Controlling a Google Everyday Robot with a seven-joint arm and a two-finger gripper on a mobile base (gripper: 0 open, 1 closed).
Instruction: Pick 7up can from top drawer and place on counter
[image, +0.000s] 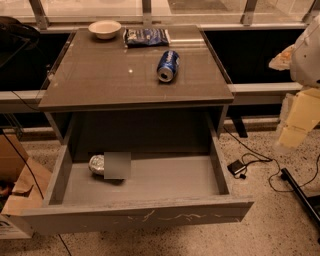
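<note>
The 7up can lies on its side on the grey floor of the open top drawer, at the far left near the back wall. Its shiny metal end faces left, and a flat grey patch hides the rest of its body. The drawer is pulled fully out, with pale scratches on its front panel. The counter is the glossy grey-brown top above it. Only part of my white and cream arm shows at the right edge, level with the counter and well away from the can. The gripper itself is in view.
On the counter a blue soda can lies on its side right of centre. A white bowl and a blue snack bag sit at the back edge. A cardboard box stands on the floor at left, with cables and a black plug at right.
</note>
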